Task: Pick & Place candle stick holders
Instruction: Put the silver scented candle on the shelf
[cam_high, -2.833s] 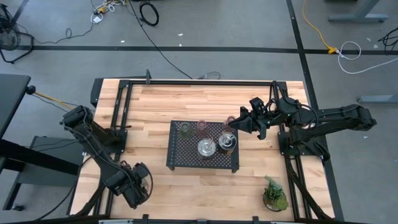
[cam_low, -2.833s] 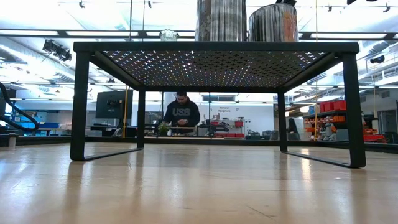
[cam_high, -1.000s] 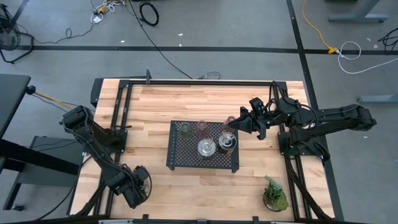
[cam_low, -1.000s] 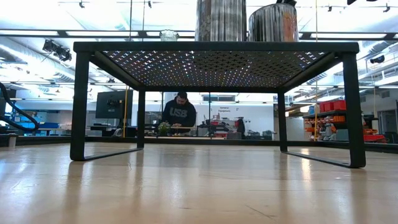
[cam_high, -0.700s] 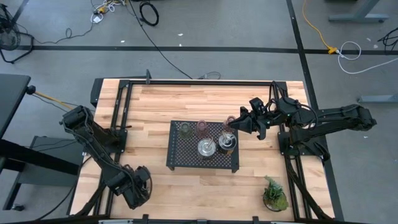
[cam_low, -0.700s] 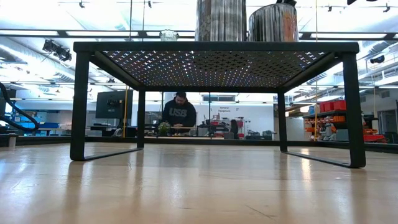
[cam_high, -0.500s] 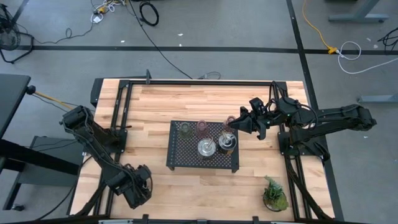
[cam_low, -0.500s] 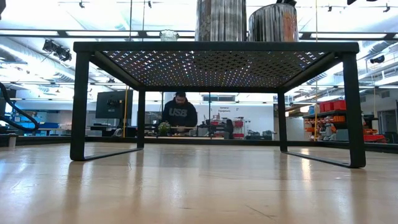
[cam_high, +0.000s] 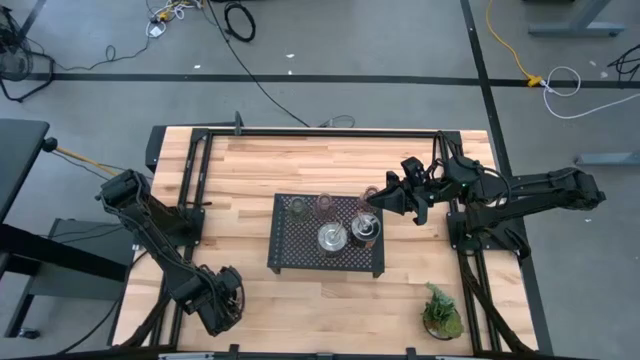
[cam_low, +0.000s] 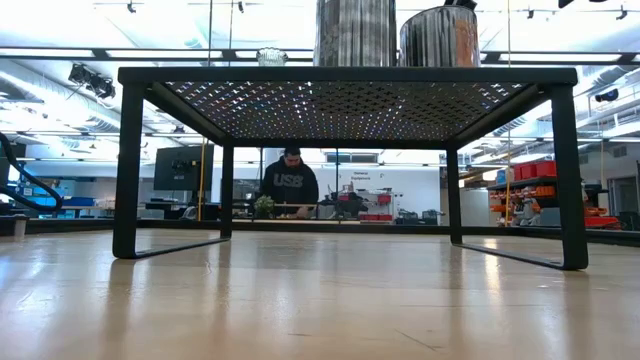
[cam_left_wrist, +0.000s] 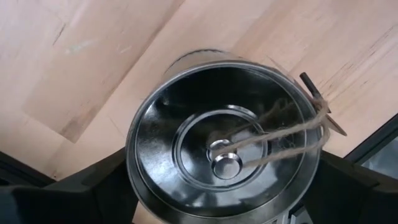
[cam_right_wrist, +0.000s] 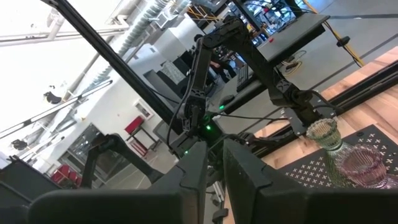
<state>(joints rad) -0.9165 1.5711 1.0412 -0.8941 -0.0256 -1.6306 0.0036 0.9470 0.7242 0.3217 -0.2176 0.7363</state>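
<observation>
A shiny silver candle stick holder (cam_left_wrist: 224, 130) with twine and a tag stands upright at the table's near left corner. My left gripper (cam_high: 222, 300) points down over it and is shut on it. Two more silver holders (cam_high: 332, 237) (cam_high: 365, 229) stand on the black perforated tray (cam_high: 290, 252). A greenish (cam_high: 297, 206), a pink (cam_high: 327, 205) and a reddish (cam_high: 370, 192) glass cup stand along the tray's far edge. My right gripper (cam_high: 376, 197) hovers level and shut beside the reddish cup and holds nothing. My left gripper comes from above, pointing down, with one finger (cam_left_wrist: 93, 186) against the holder's outer wall (cam_left_wrist: 132, 168) and the other finger (cam_left_wrist: 351, 180) against the opposite wall. The holder sits upright between them, its open top toward the wrist. Its own rim hides its foot.
A small green potted plant (cam_high: 441, 312) stands near the table's near right corner. The tray stands on legs (cam_low: 126, 170) at the table's middle. Bare wood lies to the tray's left and along the far edge. Beyond the table a person (cam_low: 288, 185) works at a bench.
</observation>
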